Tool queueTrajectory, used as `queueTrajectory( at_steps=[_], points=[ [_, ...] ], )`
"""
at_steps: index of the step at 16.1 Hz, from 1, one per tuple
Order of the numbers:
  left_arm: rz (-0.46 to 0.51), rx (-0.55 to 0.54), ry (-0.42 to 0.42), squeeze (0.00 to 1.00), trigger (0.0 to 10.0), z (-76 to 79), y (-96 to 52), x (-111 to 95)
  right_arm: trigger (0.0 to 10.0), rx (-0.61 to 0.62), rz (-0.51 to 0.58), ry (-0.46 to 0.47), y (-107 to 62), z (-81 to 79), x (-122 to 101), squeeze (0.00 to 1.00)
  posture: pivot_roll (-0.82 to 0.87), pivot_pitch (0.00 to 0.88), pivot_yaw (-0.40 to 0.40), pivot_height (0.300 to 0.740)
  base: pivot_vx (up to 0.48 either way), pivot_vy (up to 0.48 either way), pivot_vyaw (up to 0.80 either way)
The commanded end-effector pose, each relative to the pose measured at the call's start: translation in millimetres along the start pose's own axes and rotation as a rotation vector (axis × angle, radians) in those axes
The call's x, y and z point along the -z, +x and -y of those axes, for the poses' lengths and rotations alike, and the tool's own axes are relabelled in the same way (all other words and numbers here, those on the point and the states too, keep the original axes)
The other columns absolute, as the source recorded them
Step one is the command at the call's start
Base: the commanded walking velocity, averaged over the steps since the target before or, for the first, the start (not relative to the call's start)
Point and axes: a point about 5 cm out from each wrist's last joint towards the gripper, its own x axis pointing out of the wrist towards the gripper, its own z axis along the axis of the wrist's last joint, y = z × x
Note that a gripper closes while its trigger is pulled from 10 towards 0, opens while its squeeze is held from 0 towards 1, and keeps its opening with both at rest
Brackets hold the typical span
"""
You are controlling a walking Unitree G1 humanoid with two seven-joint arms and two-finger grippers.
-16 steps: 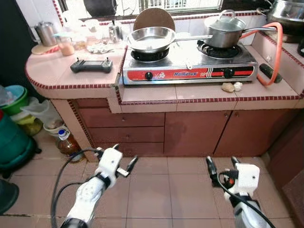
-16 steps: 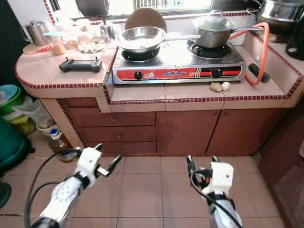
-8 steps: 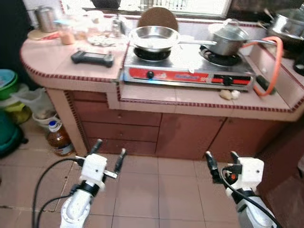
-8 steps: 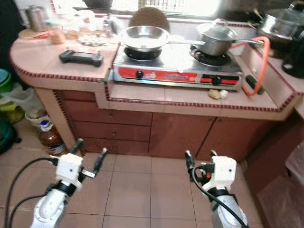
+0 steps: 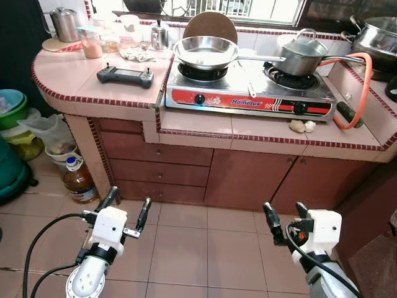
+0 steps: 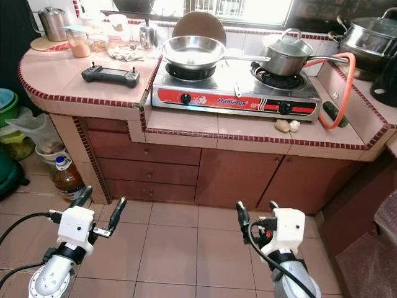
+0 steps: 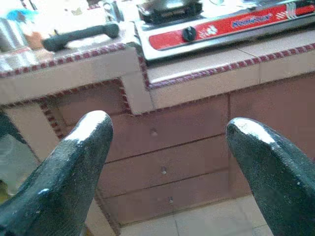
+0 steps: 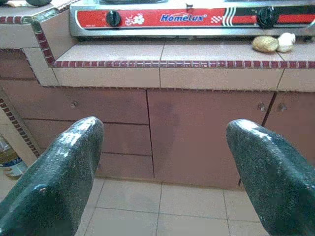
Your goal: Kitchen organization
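Note:
On the tiled counter stands a two-burner stove [image 5: 248,94]. A steel frying pan [image 5: 205,51] sits on its left burner and a lidded saucepan [image 5: 304,57] on its right. A black controller [image 5: 125,76] lies on the counter left of the stove, and two small pale lumps [image 5: 302,126] lie in front of its right end. At about counter height, well short of the cabinets, my left gripper [image 5: 131,195] is open and holds nothing. My right gripper [image 5: 283,208] is open too, level with it. The right wrist view faces the cabinet doors [image 8: 197,132] under the stove.
A kettle [image 5: 64,23], cups and a small jug crowd the counter's back left. An orange hose [image 5: 363,74] loops at the right by a large pot [image 5: 375,34]. An oil bottle [image 5: 77,180], bowls and a green bin [image 5: 9,177] stand on the floor at the left.
The whole view has shifted as the camera moved. My left gripper has risen a little and sits further left in the picture; both grippers stay open and empty.

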Motion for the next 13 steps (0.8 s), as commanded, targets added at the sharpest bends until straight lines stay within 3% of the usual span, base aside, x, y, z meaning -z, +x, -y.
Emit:
queueTrajectory(
  at_steps=[1,3,4,5,7,8,10,13],
  points=[
    [0.007,-0.016,0.025,0.00,10.0,-2.6,0.5,-4.1,10.0,-0.002,0.014,0.002,-0.8,-0.3,-7.0,0.00,0.25,0.000,-0.082,0.740,0.000,0.000,0.00],
    [0.004,0.009,-0.010,0.00,10.0,-2.6,-1.2,-3.8,10.0,-0.009,0.019,0.000,0.2,-0.6,-10.1,0.00,0.25,0.000,-0.084,0.740,0.000,0.000,0.00],
    [0.006,0.016,-0.030,0.88,10.0,-2.5,-2.1,-3.9,10.0,-0.011,0.022,-0.001,0.5,-0.6,-11.5,0.00,0.25,0.000,-0.084,0.740,0.000,0.000,0.00],
    [0.012,0.021,-0.052,1.00,10.0,-2.1,-2.4,-4.5,10.0,-0.012,0.028,-0.001,-0.2,-0.7,-13.1,1.00,0.25,0.000,-0.086,0.740,0.000,0.000,0.00],
    [0.016,-0.022,-0.060,1.00,10.0,-4.0,0.4,-5.9,10.0,-0.017,0.042,0.006,0.2,-1.4,-15.5,1.00,0.25,0.000,-0.086,0.740,0.000,0.000,0.00],
    [0.013,-0.104,-0.095,1.00,10.0,-6.0,8.0,-10.7,10.0,0.002,0.057,0.011,4.4,0.3,-19.9,1.00,0.25,0.000,-0.093,0.740,0.000,0.000,0.00],
    [0.016,-0.239,-0.065,1.00,10.0,-14.2,19.6,-23.4,10.0,0.005,0.095,0.008,10.3,0.9,-33.3,1.00,0.25,0.000,-0.102,0.740,0.000,0.000,0.00],
    [0.023,-0.286,-0.036,1.00,10.0,-16.4,26.5,-32.8,10.0,0.003,0.129,0.012,19.4,2.3,-43.0,1.00,0.26,0.000,-0.115,0.740,0.000,0.000,0.00]
  ],
)
